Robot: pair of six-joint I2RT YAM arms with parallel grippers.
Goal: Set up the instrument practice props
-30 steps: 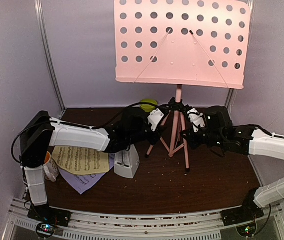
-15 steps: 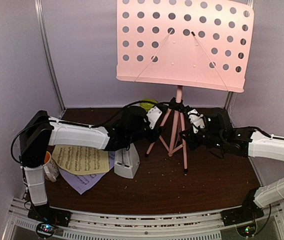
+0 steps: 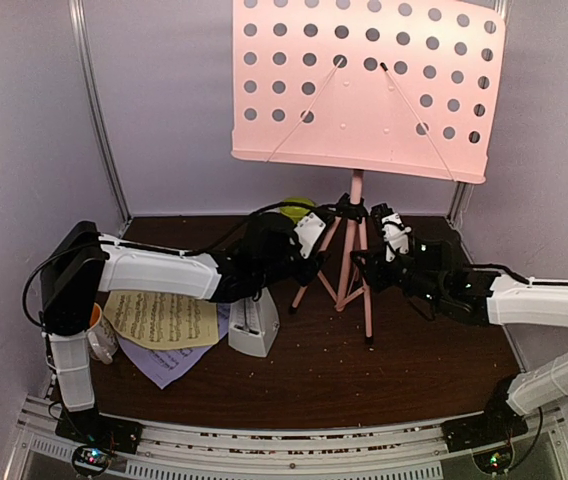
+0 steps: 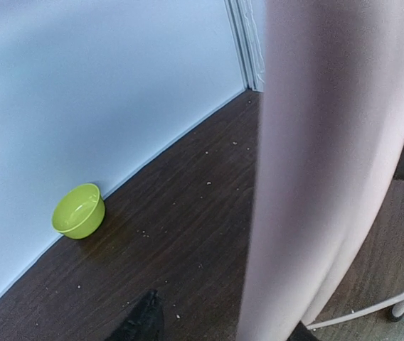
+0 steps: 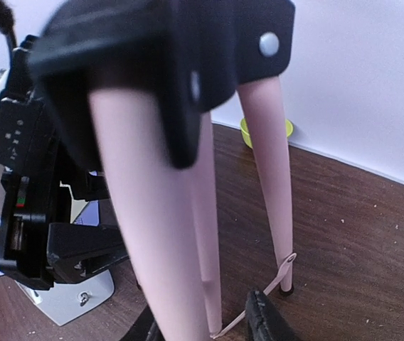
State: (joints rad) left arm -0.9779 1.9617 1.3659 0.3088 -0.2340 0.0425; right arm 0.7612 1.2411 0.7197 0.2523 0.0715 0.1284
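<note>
Jaws of the left gripper (image 4: 222, 328) stand parted around one leg of the pink music stand (image 3: 364, 100), which rises between both grippers. The right gripper (image 5: 203, 323) straddles another leg, and in the blurred close view I cannot tell whether it grips. Well left of the left jaws the yellow sheet (image 3: 159, 320) overlaps the lavender sheet (image 3: 164, 365). The grey metronome (image 3: 254, 325) stands just beside those jaws.

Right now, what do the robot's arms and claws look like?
The left arm and right arm have white shells and black joints. A black cable loops off the left one. The left claw and right claw are black-bodied with black fingers.
</note>
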